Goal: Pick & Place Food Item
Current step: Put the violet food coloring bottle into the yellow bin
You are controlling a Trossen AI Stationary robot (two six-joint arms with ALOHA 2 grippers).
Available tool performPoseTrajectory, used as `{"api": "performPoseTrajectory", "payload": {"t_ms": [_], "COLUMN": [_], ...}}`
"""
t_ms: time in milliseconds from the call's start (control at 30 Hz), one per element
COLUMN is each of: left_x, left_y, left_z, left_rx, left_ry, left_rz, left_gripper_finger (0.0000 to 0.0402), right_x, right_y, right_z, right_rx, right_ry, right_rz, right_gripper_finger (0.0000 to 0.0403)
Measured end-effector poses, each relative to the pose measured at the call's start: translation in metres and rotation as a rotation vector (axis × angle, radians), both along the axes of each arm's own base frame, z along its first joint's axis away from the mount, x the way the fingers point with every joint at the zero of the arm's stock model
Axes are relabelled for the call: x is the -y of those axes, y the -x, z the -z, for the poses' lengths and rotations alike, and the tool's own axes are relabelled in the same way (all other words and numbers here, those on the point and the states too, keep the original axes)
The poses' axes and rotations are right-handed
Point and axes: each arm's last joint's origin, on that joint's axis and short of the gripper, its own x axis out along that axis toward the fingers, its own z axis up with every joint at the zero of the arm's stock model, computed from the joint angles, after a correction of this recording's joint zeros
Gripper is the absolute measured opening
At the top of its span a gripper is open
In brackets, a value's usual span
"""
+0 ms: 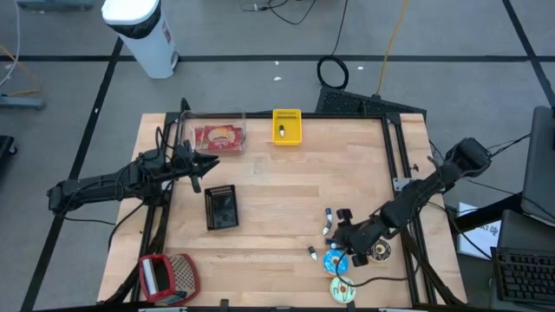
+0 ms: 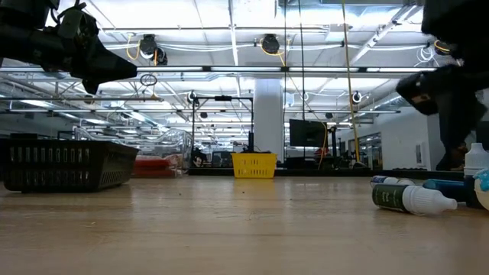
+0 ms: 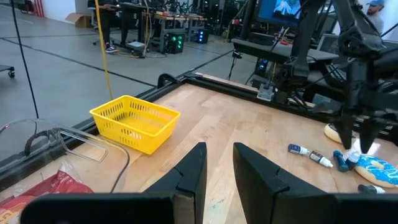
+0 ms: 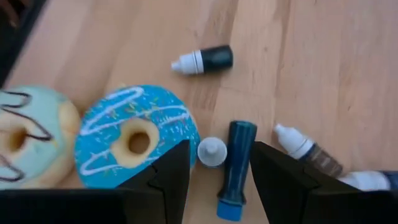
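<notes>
Fingers of the right gripper (image 4: 214,177) stand apart with nothing between them, poised just above a small white-capped bottle (image 4: 212,151) and a dark blue tube (image 4: 235,168), right beside the blue-iced doughnut (image 4: 134,137). Narrowly parted and empty, the left gripper (image 3: 217,168) hangs above the wooden table (image 1: 277,186) near the clear tray (image 1: 217,134) holding a red packet (image 1: 217,137). By size next: the red-and-grey item (image 1: 167,276) at the near left corner, the black basket (image 1: 221,208), the yellow basket (image 1: 287,126), a pale-iced doughnut (image 4: 28,146) touching the blue one, then small dropper bottles (image 4: 202,60) scattered close by
</notes>
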Motion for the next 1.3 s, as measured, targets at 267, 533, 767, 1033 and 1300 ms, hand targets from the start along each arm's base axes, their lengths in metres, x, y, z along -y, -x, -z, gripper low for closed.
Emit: {"api": "performPoseTrajectory", "payload": {"t_ms": [267, 533, 767, 1033, 1300], "left_x": [0.000, 0.000, 0.000, 0.000, 0.000], "left_y": [0.000, 0.000, 0.000, 0.000, 0.000], "left_z": [0.000, 0.000, 0.000, 0.000, 0.000], "left_rx": [0.000, 0.000, 0.000, 0.000, 0.000], "left_ry": [0.000, 0.000, 0.000, 0.000, 0.000], "left_rz": [0.000, 0.000, 0.000, 0.000, 0.000], "left_gripper_finger": [0.0079, 0.0079, 0.0079, 0.0079, 0.0079], "right_x": [-0.001, -0.001, 0.003, 0.004, 0.022], "right_y": [-0.002, -0.003, -0.003, -0.002, -0.006], "right_z": [0.008, 0.008, 0.014, 0.015, -0.008], "right_rx": [-0.010, -0.008, 0.015, 0.022, 0.161], "right_ry": [0.003, 0.002, -0.060, -0.046, 0.023], "right_rz": [-0.001, -0.004, -0.018, -0.031, -0.034], "right_gripper_finger": [0.0155, 0.0112, 0.0053, 0.0042, 0.0042]}}
